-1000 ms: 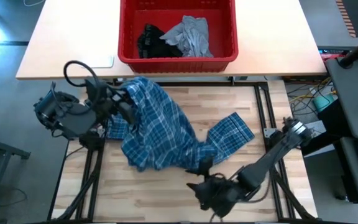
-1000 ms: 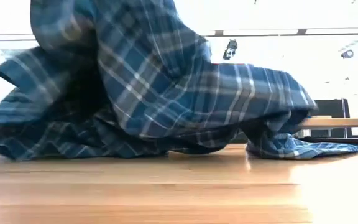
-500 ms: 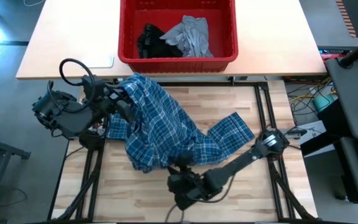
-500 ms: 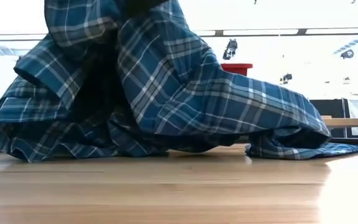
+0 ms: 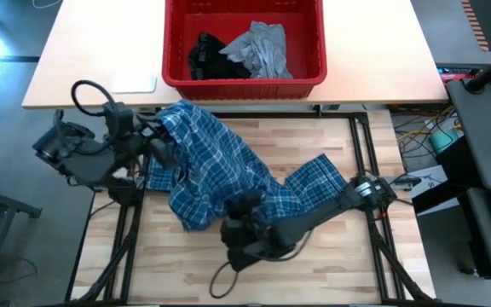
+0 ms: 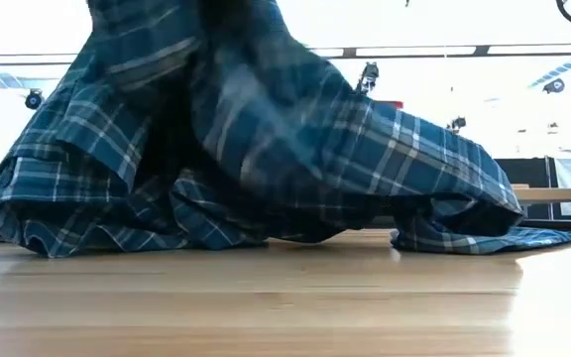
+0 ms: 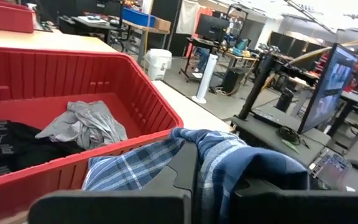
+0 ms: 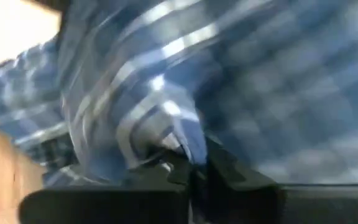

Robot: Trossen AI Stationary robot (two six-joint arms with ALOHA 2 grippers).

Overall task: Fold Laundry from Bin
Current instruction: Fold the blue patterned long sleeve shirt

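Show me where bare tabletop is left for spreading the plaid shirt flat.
Bare wood lies along the near edge of the table, in front of the plaid shirt, and at the right beyond its sleeve. The middle is crowded: the left pincer and right pincer are both shut on the shirt. The red bin borders the far side.

Lab: monitors (image 7: 331,81), workbenches (image 7: 98,22), strip lighting (image 6: 414,51).

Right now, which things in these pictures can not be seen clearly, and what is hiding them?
- Right gripper, high view: its fingertips are buried in the plaid shirt.
- Low view: the shirt fills the frame, hiding both arms and most of the red bin.
- Right wrist view: the shirt is too blurred to tell which part is pinched.
- Black garment, high view: bunched, type unclear.
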